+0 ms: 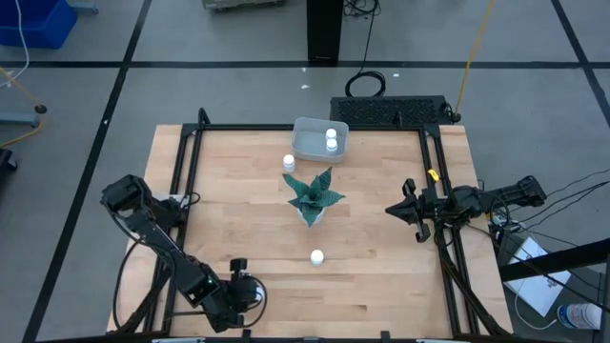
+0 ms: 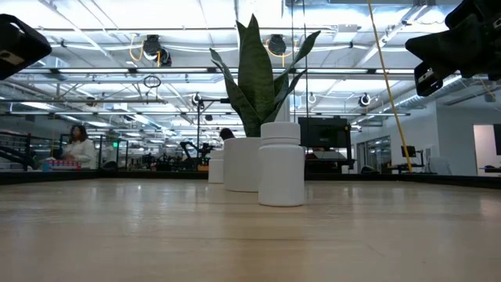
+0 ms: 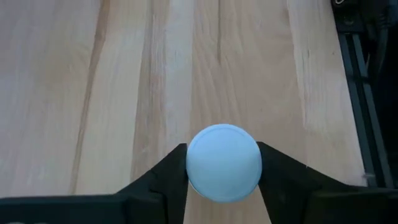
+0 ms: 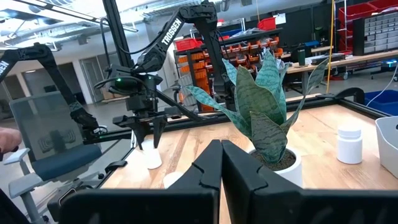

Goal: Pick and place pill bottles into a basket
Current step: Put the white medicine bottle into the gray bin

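Observation:
My left gripper (image 1: 237, 274) stands near the table's front left, fingers pointing down, shut on a white pill bottle (image 3: 224, 163) that stands on the table; the bottle also shows in the high view (image 1: 235, 263). A second bottle (image 1: 316, 255) stands at mid-table, in front of the potted plant. A third (image 1: 289, 162) stands beside the pale grey-blue basket (image 1: 307, 150), which holds two bottles (image 1: 332, 139). My right gripper (image 1: 393, 209) is shut and empty, level above the table's right side. My left gripper has the bottle's round cap (image 3: 194, 167) between its two fingers, one on each side. The fingers come from above, pointing down. The bottle stands upright with its base on the table (image 4: 152, 163).
A green spiky plant (image 1: 313, 195) in a white pot stands at mid-table between the basket and the middle bottle. Black rails (image 1: 186, 191) run along the table's left and right sides. Bare wood lies between my left gripper and the plant.

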